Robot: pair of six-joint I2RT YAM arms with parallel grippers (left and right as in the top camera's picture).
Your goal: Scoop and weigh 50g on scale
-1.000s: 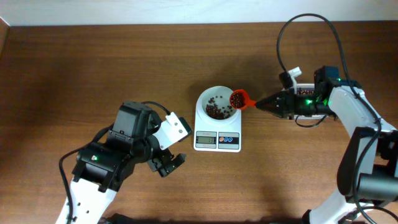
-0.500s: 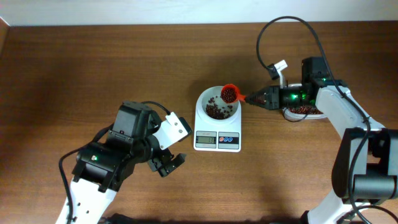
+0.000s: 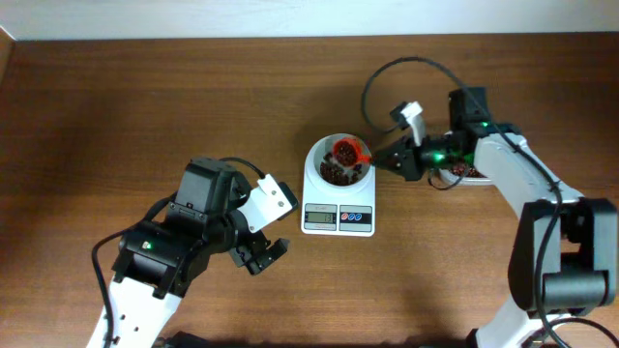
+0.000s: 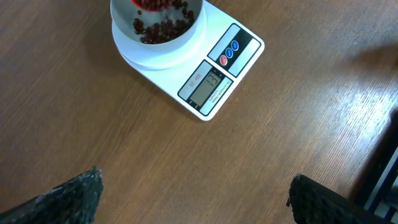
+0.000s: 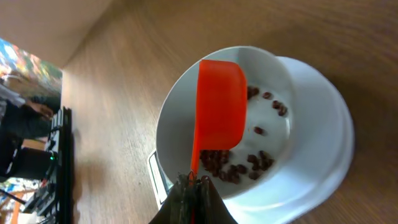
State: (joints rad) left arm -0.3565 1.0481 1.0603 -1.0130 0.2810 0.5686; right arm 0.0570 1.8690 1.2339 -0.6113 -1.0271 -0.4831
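**Scoop over scale bowl, pour step in hand**

Overhead: the scale (image 3: pixel 338 198) sits mid-counter (image 3: pixel 145 97), display side toward the robot. Its white bowl (image 3: pixel 311 160) holds a thin layer of beans (image 3: pixel 332 175), so some weighing is done. The right hand (image 3: pixel 397 159) reaches in from the right, clenched on the handle of the orange scoop (image 3: pixel 350 151). The scoop's cup hangs over the bowl's right half with beans visible inside it. It looks placed so that a tip drops the load into the bowl, not onto the counter. The left hand (image 3: pixel 259 253) is parked low left, well apart from the scale, fingers spread, grasping nothing; probably kept out of the way.

Left wrist: looks down on the scale's display (image 4: pixel 207 87) and its blue and red buttons (image 4: pixel 228 53). Digits are too small to read. Both dark fingertips (image 4: pixel 68 199) sit at the frame's bottom corners, wide apart, bare counter between them.

Right wrist: the fingers pinch the scoop's thin handle at bottom centre, jaws fully closed on it. Only the cup's smooth orange outside shows, above the bowl. Beans lie scattered and in a clump on the bowl floor beneath. Judgement: a slow wrist roll is needed, since overshooting the target is the risk.
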